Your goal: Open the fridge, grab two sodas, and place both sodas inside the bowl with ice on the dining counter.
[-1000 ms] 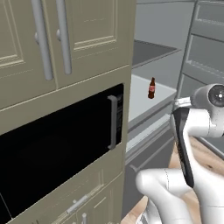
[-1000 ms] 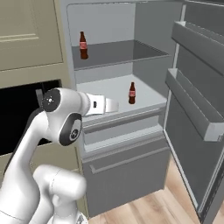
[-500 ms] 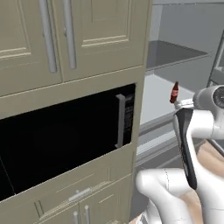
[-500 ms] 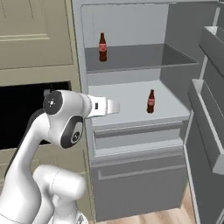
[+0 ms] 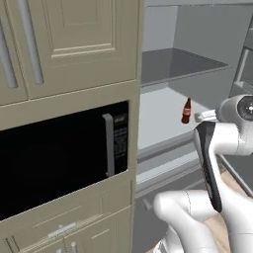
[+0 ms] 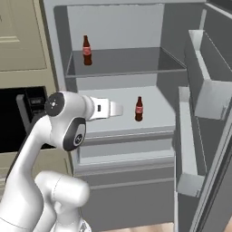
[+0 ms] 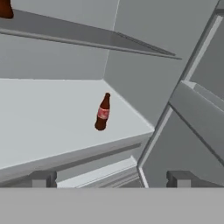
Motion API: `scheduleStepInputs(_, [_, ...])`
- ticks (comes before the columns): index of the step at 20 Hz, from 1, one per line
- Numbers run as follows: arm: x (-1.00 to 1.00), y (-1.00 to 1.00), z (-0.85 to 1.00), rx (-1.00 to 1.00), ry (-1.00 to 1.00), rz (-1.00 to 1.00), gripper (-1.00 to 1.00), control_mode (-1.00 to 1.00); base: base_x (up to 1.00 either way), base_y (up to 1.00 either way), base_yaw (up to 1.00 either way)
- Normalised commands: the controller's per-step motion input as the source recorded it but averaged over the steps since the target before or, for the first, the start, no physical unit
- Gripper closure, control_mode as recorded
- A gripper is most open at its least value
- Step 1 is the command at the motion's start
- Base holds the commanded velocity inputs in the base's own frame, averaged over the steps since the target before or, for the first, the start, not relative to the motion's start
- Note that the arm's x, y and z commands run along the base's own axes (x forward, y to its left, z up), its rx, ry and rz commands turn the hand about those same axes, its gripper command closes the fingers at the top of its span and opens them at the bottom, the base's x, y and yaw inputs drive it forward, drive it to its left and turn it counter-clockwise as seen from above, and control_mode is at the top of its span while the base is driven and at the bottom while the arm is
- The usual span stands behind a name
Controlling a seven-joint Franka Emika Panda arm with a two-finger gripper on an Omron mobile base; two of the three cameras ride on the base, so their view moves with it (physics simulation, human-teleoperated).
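Hand view, narrow-necked brown glass soda [image 7: 102, 113] (red-labelled), smooth pale fridge shelf [image 7: 48, 118]

Fridge [image 6: 118, 131] interior was pale grey, its upper shelf a darker matte grey. Two sodas [image 6: 139, 109] [image 6: 86, 50] were dark brown with dark caps and reddish labels. At nine o'clock, cabinet [image 5: 74, 44] was beige and microwave [image 5: 54, 158] glossy black.

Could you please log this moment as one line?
fridge: open | sodas: upper shelf, lower shelf | gripper: open, empty, facing lower soda
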Motion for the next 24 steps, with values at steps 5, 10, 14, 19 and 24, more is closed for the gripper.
scheduleStepInputs(5, [0.0,0.0,0.0,0.0,0.0,0.0,-1.0,1.0,0.56,-0.37,0.08])
scheduleStepInputs(10, [0.0,0.0,0.0,0.0,0.0,0.0,-1.0,1.0,0.51,0.19,0.07])
scheduleStepInputs(14, [0.0,0.0,0.0,0.0,0.0,0.0,-1.0,1.0,0.11,0.22,0.07])
scheduleStepInputs(19, [0.0,0.04,-0.64,0.03,-0.01,0.04,-1.0,-1.0,0.0,0.04,0.01])
scheduleStepInputs(24, [0.08,0.0,-0.63,0.07,-0.05,0.0,-1.0,-1.0,0.0,0.0,0.0])
